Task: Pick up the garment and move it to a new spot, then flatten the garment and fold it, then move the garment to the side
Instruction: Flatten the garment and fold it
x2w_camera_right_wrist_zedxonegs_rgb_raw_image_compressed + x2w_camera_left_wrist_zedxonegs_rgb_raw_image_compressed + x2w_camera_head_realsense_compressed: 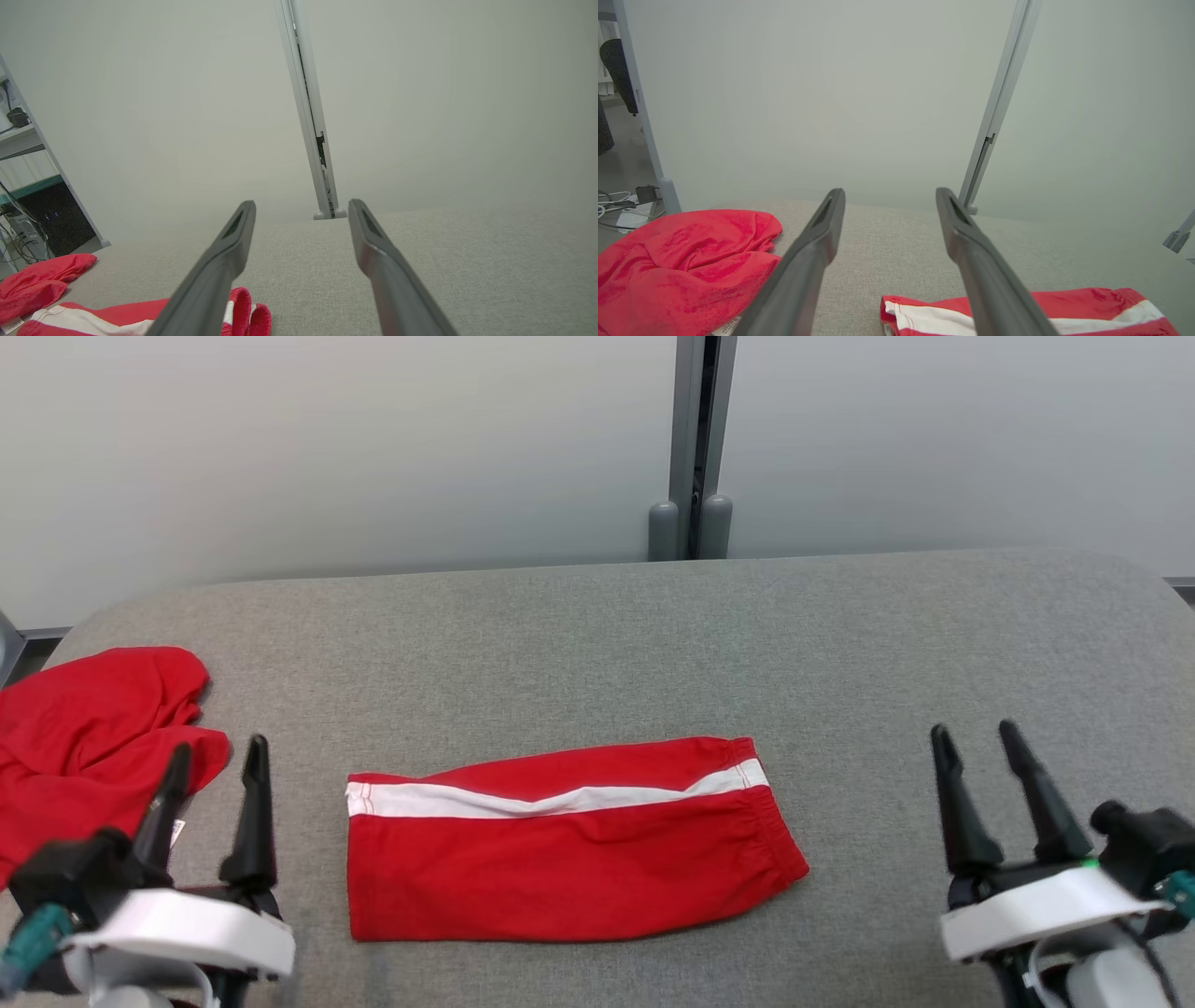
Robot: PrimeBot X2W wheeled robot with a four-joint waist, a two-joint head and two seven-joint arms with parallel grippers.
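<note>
A red garment [560,859] with a white side stripe lies folded flat in the middle of the grey padded table [597,644]; it also shows as the red garment [1087,301] low in the left wrist view and the red garment [117,309] low in the right wrist view. My left gripper [218,744] [890,191] hovers open to its left, nothing between the fingers. Well to its right my right gripper [973,728] [302,202] is open and empty too. Neither touches the cloth.
A second, plain red cloth [84,737] [682,261] [42,280] lies crumpled at the table's left edge, just beyond my left fingers. A pale partition wall with a grey post [693,448] stands behind the table. Cables lie on the floor [616,200] at the left.
</note>
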